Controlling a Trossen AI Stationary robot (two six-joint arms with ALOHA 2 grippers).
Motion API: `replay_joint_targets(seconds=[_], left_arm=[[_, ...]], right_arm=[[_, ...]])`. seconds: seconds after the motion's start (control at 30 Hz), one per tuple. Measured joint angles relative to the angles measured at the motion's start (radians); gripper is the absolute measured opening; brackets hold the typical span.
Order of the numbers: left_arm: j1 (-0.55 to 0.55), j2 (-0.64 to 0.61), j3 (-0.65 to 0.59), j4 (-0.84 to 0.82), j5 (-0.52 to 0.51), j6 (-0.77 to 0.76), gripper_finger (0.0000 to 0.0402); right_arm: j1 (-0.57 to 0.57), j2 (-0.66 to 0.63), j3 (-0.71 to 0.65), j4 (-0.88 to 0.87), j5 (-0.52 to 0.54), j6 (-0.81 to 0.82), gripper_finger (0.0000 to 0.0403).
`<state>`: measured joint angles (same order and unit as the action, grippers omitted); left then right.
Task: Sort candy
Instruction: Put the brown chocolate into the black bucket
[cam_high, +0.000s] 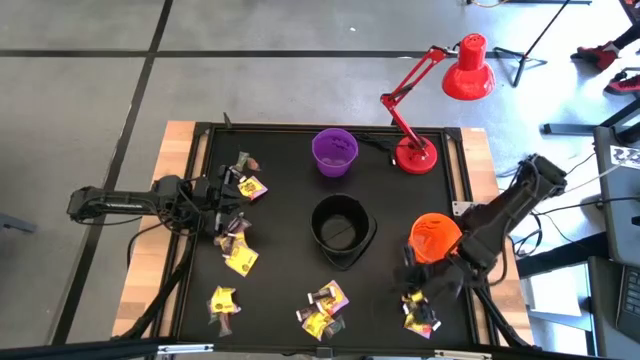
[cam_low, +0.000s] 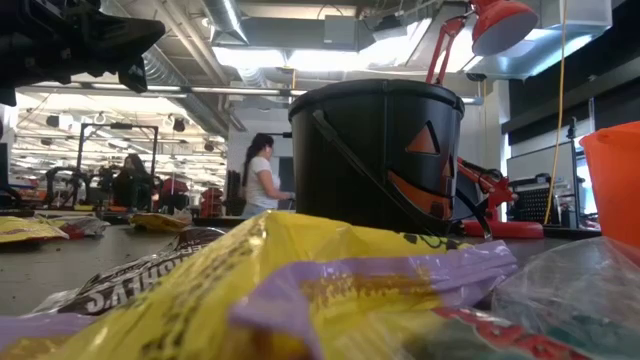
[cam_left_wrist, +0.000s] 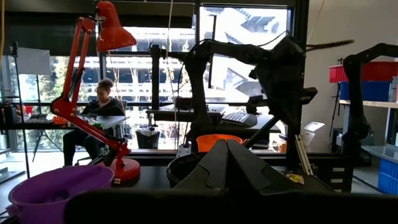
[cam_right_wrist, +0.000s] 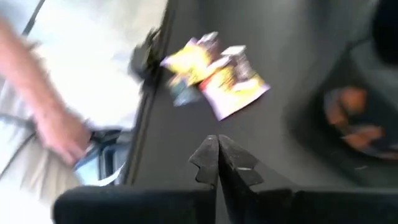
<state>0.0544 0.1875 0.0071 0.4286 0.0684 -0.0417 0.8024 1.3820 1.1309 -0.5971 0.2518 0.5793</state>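
Observation:
Small wrapped candy lies in loose heaps on the black mat: two at the left (cam_high: 250, 186) (cam_high: 240, 256), and three along the near edge (cam_high: 222, 300) (cam_high: 325, 306) (cam_high: 420, 316). My right gripper (cam_high: 428, 280) hangs shut and empty above the mat between the orange bowl (cam_high: 436, 236) and the near-right heap. Its wrist view shows the shut fingertips (cam_right_wrist: 216, 159) pointing down at a slant, with yellow and purple candy (cam_right_wrist: 214, 78) ahead. My left gripper (cam_left_wrist: 227, 155) rests shut at the mat's left side (cam_high: 215, 198).
A purple bowl (cam_high: 335, 150) stands at the far middle, a black pumpkin-face bowl (cam_high: 342, 232) at the centre, and a red desk lamp (cam_high: 420, 152) at the far right. A person's hand (cam_right_wrist: 56, 130) shows beyond the table's near edge.

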Motion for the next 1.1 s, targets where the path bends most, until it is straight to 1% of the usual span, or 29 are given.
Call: replay_joint_targets(seconds=[0.1, 0.33, 0.4, 0.47, 0.57, 0.8, 1.0, 1.1], left_arm=[[0.0, 0.0, 0.0, 0.0, 0.0, 0.0, 0.0], [0.0, 0.0, 0.0, 0.0, 0.0, 0.0, 0.0], [0.0, 0.0, 0.0, 0.0, 0.0, 0.0, 0.0], [0.0, 0.0, 0.0, 0.0, 0.0, 0.0, 0.0], [0.0, 0.0, 0.0, 0.0, 0.0, 0.0, 0.0], [0.0, 0.0, 0.0, 0.0, 0.0, 0.0, 0.0], [0.0, 0.0, 0.0, 0.0, 0.0, 0.0, 0.0], [0.0, 0.0, 0.0, 0.0, 0.0, 0.0, 0.0]], right_arm=[[0.048, 0.052, 0.0, 0.002, -0.019, 0.053, 0.0055], [0.116, 0.171, 0.0, -0.053, -0.019, 0.159, 0.0181], [0.125, 0.201, 0.0, -0.087, -0.03, 0.185, 0.0209], [0.137, 0.232, 0.0, -0.121, -0.046, 0.208, 0.0229], [0.139, 0.28, -0.001, -0.143, -0.084, 0.231, 0.0244], [0.14, 0.356, -0.001, -0.167, -0.14, 0.26, 0.0247], [0.141, 0.383, -0.001, -0.188, -0.141, 0.263, 0.0247], [0.141, 0.389, -0.001, -0.228, -0.14, 0.277, 0.0247]])
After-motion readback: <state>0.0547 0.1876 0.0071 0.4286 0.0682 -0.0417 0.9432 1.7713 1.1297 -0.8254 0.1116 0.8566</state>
